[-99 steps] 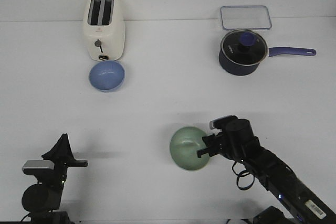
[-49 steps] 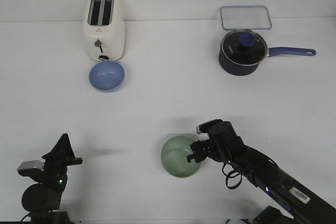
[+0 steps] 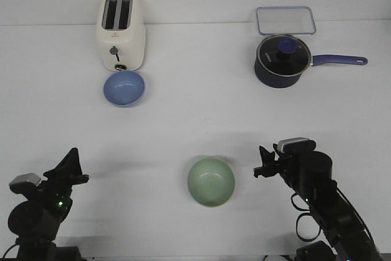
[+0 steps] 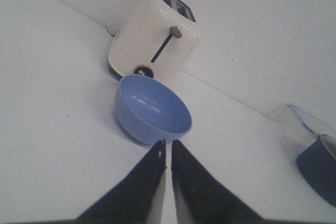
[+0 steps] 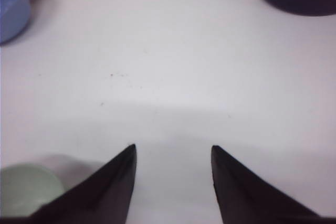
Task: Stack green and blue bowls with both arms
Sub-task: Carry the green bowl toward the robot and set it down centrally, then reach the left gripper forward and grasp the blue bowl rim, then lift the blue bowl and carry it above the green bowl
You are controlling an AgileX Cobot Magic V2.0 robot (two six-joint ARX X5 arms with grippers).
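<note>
- Green bowl (image 3: pixel 211 181) alone on bare table (image 3: pixel 183 132), open all round; right gripper (image 3: pixel 261 167) just beside it, fingers apart.
- Blue bowl (image 3: pixel 124 87) touching or nearly touching toaster (image 3: pixel 121 32) behind; front and both sides free.
- Wide bare stretch between the bowls.
- Saucepan (image 3: pixel 282 60) and container (image 3: pixel 285 20) far right, close together.

A pale mint green bowl (image 3: pixel 211 181) is sitting near on the plain white table (image 3: pixel 195 120); a periwinkle blue bowl (image 3: pixel 124 88) is showing far left before a cream toaster (image 3: pixel 121 32) with dark slots. Far right, a dark navy saucepan (image 3: pixel 282 61) is wearing a blue knob, beside a clear container (image 3: pixel 285 20). Both arms are showing black.
</note>
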